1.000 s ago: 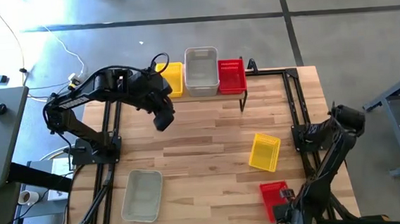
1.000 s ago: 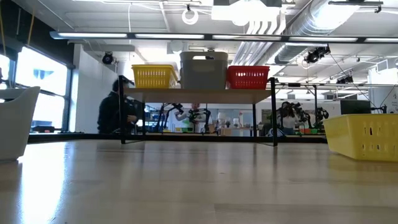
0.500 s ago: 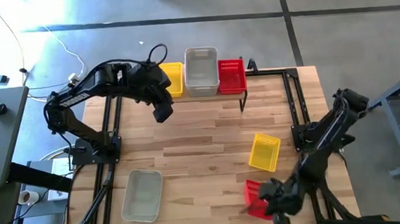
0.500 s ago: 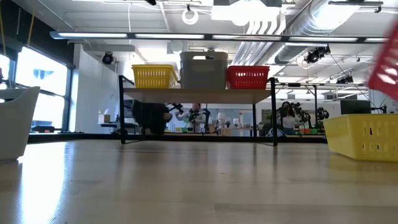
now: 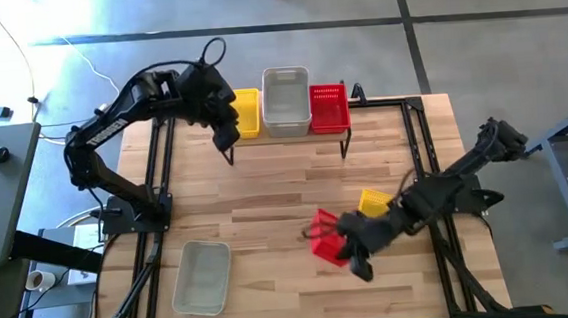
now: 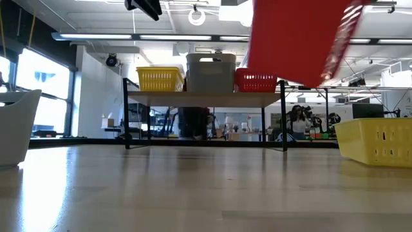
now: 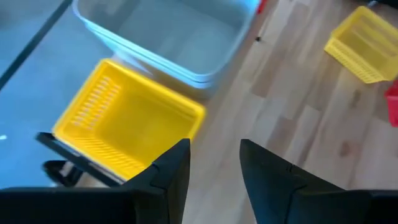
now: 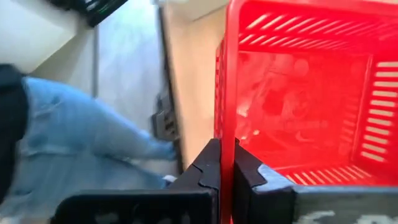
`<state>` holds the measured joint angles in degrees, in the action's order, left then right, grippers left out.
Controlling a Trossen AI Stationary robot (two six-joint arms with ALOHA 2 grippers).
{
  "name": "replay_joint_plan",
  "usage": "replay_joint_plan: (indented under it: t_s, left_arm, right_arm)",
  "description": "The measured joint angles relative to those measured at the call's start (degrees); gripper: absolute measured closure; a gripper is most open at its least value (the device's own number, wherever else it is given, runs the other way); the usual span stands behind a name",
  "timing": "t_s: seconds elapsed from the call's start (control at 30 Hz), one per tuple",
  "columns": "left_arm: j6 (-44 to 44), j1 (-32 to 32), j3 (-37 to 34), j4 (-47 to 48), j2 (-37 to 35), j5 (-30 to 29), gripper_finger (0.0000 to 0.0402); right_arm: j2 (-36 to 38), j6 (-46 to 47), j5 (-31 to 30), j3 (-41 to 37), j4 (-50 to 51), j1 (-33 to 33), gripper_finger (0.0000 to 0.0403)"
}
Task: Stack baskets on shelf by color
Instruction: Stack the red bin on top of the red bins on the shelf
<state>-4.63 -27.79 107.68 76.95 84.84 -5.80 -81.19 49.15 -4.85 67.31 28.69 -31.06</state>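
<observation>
On the shelf (image 6: 206, 98) at the table's far edge stand a yellow basket (image 5: 248, 112), a grey-white one (image 5: 286, 101) and a red one (image 5: 329, 108), side by side. My left gripper (image 7: 214, 168) hovers open beside the yellow basket (image 7: 124, 127), at the shelf's left end, holding nothing. My right gripper (image 5: 348, 247) is shut on a second red basket (image 5: 326, 236), held in the air over the table's middle right. Another yellow basket (image 5: 372, 202) rests on the table, partly under that arm. A second grey-white basket (image 5: 202, 276) sits near the front left. My right gripper pinches one side wall of the red basket at its rim (image 8: 225, 146), with one finger inside the basket and one outside. The basket is lifted clear of the table and tilted (image 6: 296, 38).
A person's legs (image 6: 193, 122) show beyond the shelf, off the table. The black frame rails (image 5: 426, 159) run along both sides of the table. Bare wood (image 5: 267, 200) lies between the shelf and the baskets on the table.
My right gripper has risen from the table's near right corner and swung toward the left and the far edge, turning as it went. It has carried the red basket up, clear of the table. My left gripper has gone toward the far edge, up beside the shelf's yellow basket.
</observation>
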Motion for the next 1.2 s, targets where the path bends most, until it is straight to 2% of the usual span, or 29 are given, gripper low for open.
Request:
replay_joint_plan:
  t_s: [0.37, 0.67, 1.03, 1.2]
  left_arm:
    - [8.0, -8.6, 0.0, 0.0, 0.0, 0.1, 0.0272]
    - [9.5, -13.6, 0.0, -0.1, 0.0, 0.0, 0.0273]
    - [9.4, -15.4, 0.0, -0.1, 0.0, 0.2, 0.0273]
    - [9.4, -15.4, 0.0, -0.2, 0.0, 0.8, 0.0273]
  right_arm:
    - [0.0, -10.4, -3.5, 7.7, 8.1, 11.7, 0.0403]
    - [0.0, -18.9, -4.5, 15.7, 16.8, 18.9, 0.0403]
    - [0.0, -31.3, -11.7, 28.3, 32.6, 26.3, 0.0403]
    - [0.0, -39.8, -11.7, 31.3, 35.8, 32.5, 0.0403]
